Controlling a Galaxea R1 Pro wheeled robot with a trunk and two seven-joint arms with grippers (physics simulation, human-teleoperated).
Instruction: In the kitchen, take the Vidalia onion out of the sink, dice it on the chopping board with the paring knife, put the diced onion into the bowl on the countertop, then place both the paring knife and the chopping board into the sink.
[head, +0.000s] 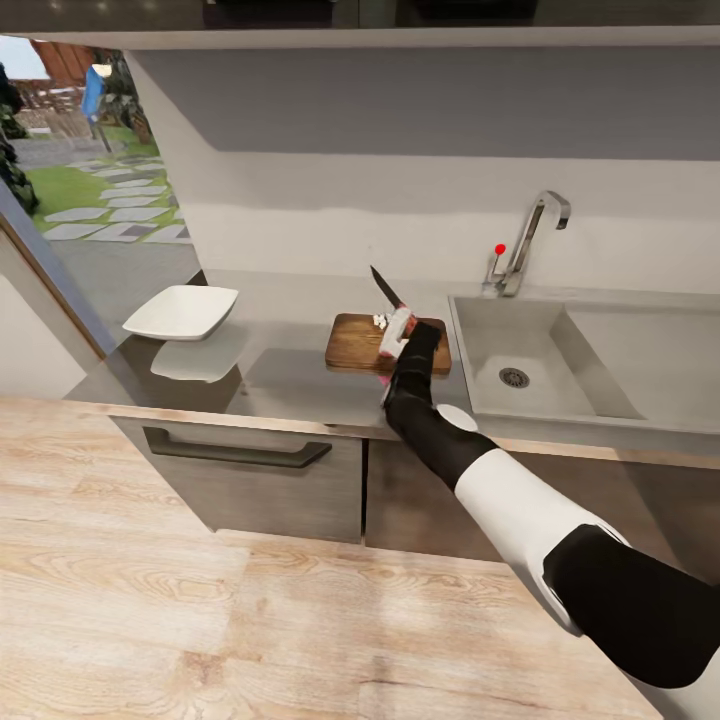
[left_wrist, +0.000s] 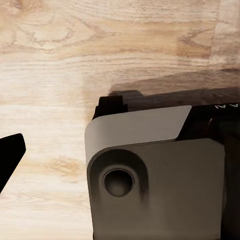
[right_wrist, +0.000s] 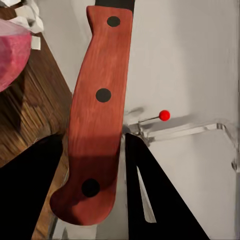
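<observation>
One arm at work: the right gripper (right_wrist: 95, 165) is over the chopping board (head: 360, 345), its dark fingers (right_wrist: 155, 200) clamped either side of the paring knife (right_wrist: 97, 115) near the butt of the red handle.
Knife: in the head view the dark blade (head: 385, 287) points up and away, toward the back wall, well clear of the wood.
Onion: a pinkish piece of the Vidalia onion (right_wrist: 12, 52) lies on the board beside small white bits (head: 380, 320); dicing looks under way, not finished.
Bowl: the white bowl (head: 182, 311) sits at the far left of the countertop (head: 290, 375), well apart from the board.
Sink: the sink (head: 520, 360) lies just right of the board, basin bare around the drain.
Left arm: the left wrist camera looks down on pale wooden floor (left_wrist: 75, 60); whether that gripper is apart or together cannot be told.
Handling: the knife is light and stiff, its smooth handle liable to twist in a two-finger grip, so a hold at mid-handle seems safest; the onion is likely firm, slick and prone to roll.
</observation>
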